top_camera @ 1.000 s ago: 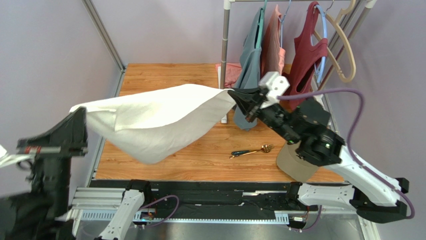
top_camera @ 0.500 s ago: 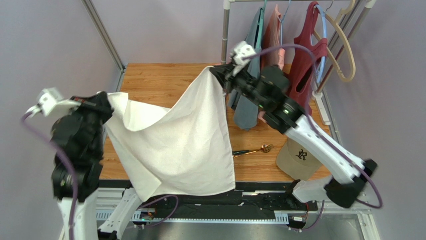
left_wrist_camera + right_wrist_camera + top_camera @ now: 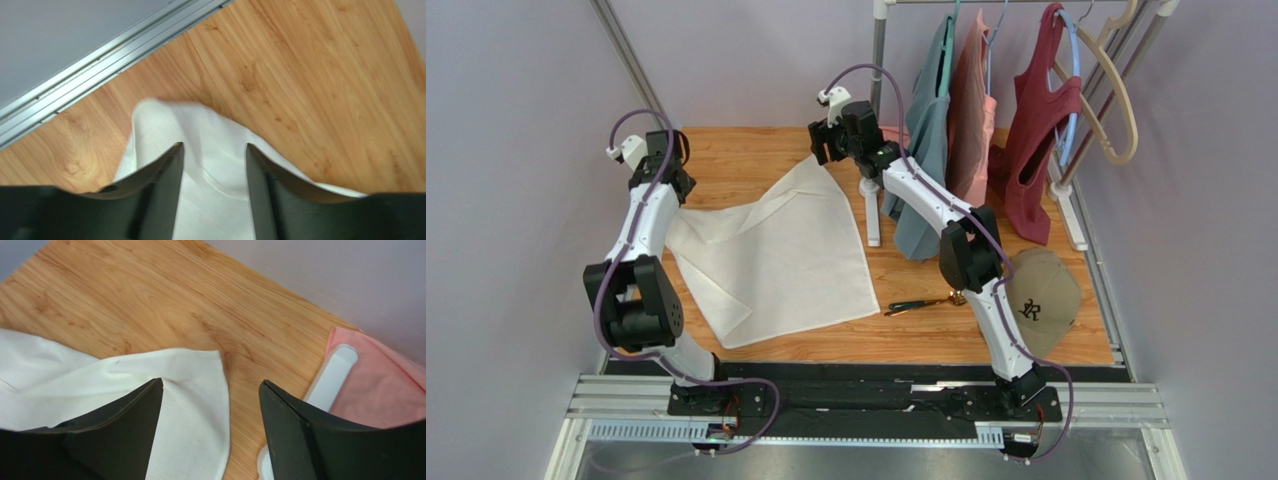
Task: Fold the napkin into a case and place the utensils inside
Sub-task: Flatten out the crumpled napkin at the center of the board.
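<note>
Currently, the napkin (image 3: 776, 255) lies flat on the desk (image 3: 746, 150), its left portion folded over. Both the left fingers (image 3: 160, 180) and the right fingers (image 3: 295, 425) stand parted, gripping nothing, one pair over each far corner. The utensils (image 3: 926, 302) rest just beside its near right corner.

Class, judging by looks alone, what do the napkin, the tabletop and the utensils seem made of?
Napkin: white matte cloth, probably woven; it lies in soft creases. Tabletop: wood or wood-look laminate, with visible grain. Utensils: likely metal, shiny gold head; dark handles, material unclear.
</note>
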Controlling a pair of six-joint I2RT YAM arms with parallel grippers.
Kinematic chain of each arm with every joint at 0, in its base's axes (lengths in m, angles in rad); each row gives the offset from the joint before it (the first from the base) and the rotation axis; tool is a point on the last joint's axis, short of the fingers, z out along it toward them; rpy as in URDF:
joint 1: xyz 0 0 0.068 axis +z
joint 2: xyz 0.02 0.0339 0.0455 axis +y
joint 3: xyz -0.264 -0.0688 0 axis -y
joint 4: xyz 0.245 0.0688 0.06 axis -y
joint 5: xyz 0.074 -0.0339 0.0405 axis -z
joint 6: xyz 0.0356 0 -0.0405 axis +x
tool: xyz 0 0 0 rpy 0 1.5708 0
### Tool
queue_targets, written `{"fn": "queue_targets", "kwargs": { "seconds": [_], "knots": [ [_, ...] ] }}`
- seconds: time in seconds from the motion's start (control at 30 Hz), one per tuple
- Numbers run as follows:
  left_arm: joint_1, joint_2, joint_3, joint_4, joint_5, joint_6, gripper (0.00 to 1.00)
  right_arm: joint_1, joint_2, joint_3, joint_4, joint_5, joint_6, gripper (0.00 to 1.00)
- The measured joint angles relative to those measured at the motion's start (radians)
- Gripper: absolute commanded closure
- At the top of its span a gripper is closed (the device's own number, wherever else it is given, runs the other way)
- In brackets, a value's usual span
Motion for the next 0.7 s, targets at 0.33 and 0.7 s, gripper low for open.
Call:
{"fn": "queue_targets", "kwargs": {
  "seconds": [0.33, 0.7],
  "knots": [
    [0.029, -0.105, 0.142, -0.124, 0.229, 0.086, 0.53, 0.008, -0.169, -0.194, -0.093, 0.048, 0.113, 0.32],
    [-0.117, 0.121, -0.012, -0.047, 0.677, 0.116, 0.73, 0.129, -0.262, -0.446, -0.109, -0.051, 0.311, 0.64]
  ]
}}
